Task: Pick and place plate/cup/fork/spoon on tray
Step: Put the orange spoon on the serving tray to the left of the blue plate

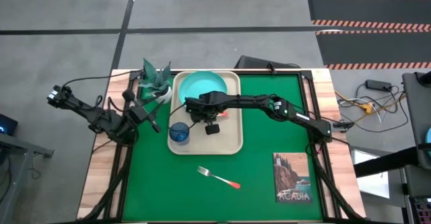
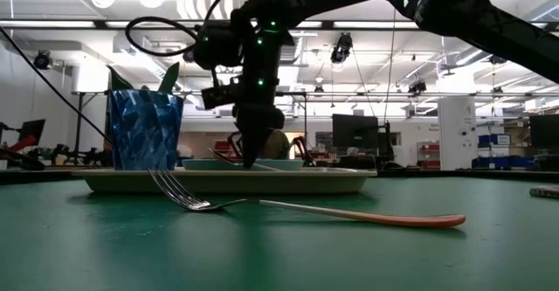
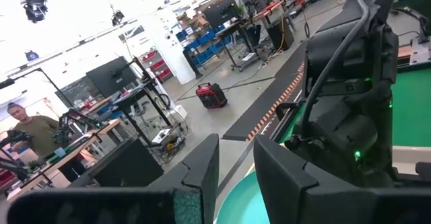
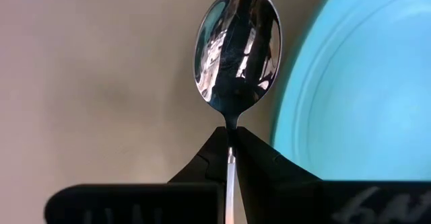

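one spoon (image 4: 236, 49) pinched by right gripper (image 4: 229, 145), over tray (image 4: 101, 83).

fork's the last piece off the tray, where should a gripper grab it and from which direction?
Judging by its pose, take the fork from straight above, mid-shaft, fingers straddling its narrow width. It lies flat on the green mat, tines toward the tray, orange handle end away. In the low view the neck arches slightly off the mat just behind the tines, giving fingertips some room.
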Tool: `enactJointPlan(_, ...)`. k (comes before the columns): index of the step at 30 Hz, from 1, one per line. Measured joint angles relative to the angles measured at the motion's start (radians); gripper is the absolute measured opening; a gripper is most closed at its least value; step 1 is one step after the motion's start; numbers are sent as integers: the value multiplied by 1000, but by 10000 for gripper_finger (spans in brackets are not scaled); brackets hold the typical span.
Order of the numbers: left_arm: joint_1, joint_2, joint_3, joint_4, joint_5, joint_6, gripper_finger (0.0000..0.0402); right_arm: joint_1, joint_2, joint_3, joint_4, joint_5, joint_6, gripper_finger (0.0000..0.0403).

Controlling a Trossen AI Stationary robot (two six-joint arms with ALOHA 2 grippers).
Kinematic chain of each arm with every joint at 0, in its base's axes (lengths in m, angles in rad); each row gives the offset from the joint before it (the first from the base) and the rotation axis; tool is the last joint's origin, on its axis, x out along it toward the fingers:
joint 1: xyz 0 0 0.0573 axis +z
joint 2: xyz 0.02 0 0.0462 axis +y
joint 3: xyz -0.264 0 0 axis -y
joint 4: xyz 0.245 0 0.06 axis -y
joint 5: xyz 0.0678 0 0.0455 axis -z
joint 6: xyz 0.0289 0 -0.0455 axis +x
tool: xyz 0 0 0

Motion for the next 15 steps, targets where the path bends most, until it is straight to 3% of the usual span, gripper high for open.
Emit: enactJointPlan(15, 0, 0, 0, 0, 0, 0, 80, -6, 0, -2, 3, -46, 64, 9)
